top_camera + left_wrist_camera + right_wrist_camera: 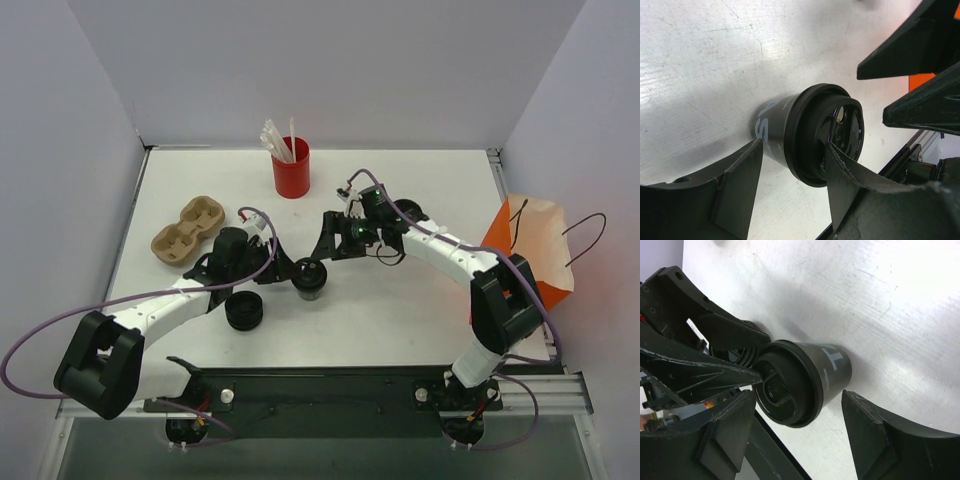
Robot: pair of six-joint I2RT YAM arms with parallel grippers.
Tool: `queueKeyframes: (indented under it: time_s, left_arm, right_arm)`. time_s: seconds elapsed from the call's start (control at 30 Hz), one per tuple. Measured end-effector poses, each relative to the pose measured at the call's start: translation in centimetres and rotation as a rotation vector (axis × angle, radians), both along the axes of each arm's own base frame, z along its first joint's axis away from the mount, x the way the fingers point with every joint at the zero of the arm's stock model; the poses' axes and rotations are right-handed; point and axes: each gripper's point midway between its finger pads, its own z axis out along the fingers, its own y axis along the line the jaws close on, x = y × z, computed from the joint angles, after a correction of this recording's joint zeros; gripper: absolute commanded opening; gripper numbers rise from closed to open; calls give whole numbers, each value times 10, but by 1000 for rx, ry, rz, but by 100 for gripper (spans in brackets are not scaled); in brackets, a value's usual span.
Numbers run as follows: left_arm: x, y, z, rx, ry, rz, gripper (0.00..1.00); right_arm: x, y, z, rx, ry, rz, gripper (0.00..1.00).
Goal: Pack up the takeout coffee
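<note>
A small black coffee cup with a black lid (310,278) stands near the table's middle. My left gripper (290,268) is open, its jaws astride the cup from the left. In the left wrist view the cup (810,132) lies between the fingers of the left gripper (795,150), one fingertip (845,170) overlapping the lid. My right gripper (328,245) is open just behind the cup. In the right wrist view the cup (805,380) sits between the spread fingers of the right gripper (797,397), untouched. A second black cup (408,210) is partly hidden behind the right arm.
A low stack of loose black lids (244,310) lies near the left arm. A brown cardboard cup carrier (190,232) sits at the left. A red cup of white straws (291,167) stands at the back. An orange paper bag (530,250) stands at the right edge.
</note>
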Motion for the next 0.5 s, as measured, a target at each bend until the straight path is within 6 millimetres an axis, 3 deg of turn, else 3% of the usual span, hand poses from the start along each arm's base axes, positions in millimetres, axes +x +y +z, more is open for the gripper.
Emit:
queueKeyframes:
  time_s: [0.33, 0.5]
  left_arm:
    - [3, 1, 0, 3, -4, 21, 61]
    - [2, 2, 0, 0, 0, 27, 61]
  right_arm:
    - [-16, -19, -15, 1, 39, -338, 71]
    - [-20, -12, -15, 45, 28, -445, 71]
